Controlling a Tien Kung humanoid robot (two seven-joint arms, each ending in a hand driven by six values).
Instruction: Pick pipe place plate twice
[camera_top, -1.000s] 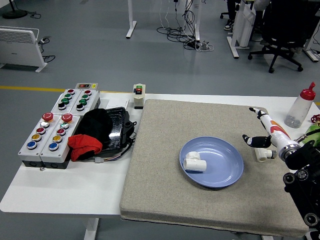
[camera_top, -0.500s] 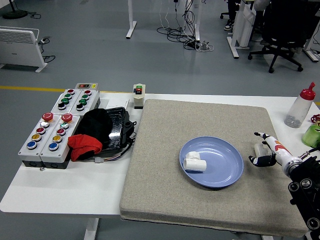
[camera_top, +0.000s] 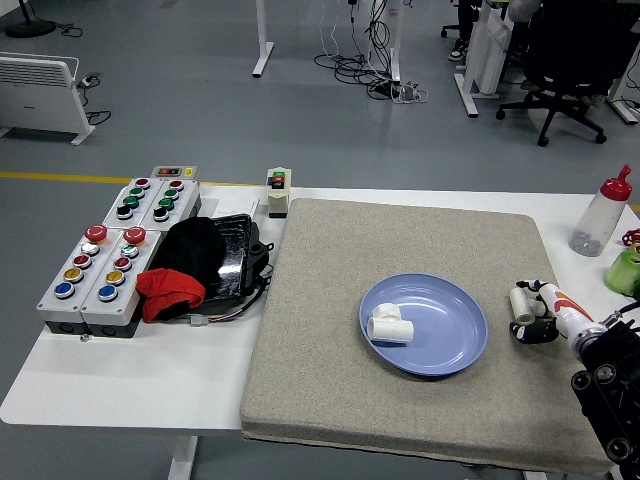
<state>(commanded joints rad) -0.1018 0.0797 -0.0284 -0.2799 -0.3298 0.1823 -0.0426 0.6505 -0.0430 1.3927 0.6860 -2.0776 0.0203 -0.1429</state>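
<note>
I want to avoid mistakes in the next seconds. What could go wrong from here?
The right hand touches the second pipe only with its fingers, near the mat's right edge; it may slip or roll off. The plate already holds one pipe, so placing the second could knock it.

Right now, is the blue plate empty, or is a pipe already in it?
Not empty. One white pipe fitting lies in the blue plate, left of its middle. A second white pipe piece is outside it, at the right hand.
</note>
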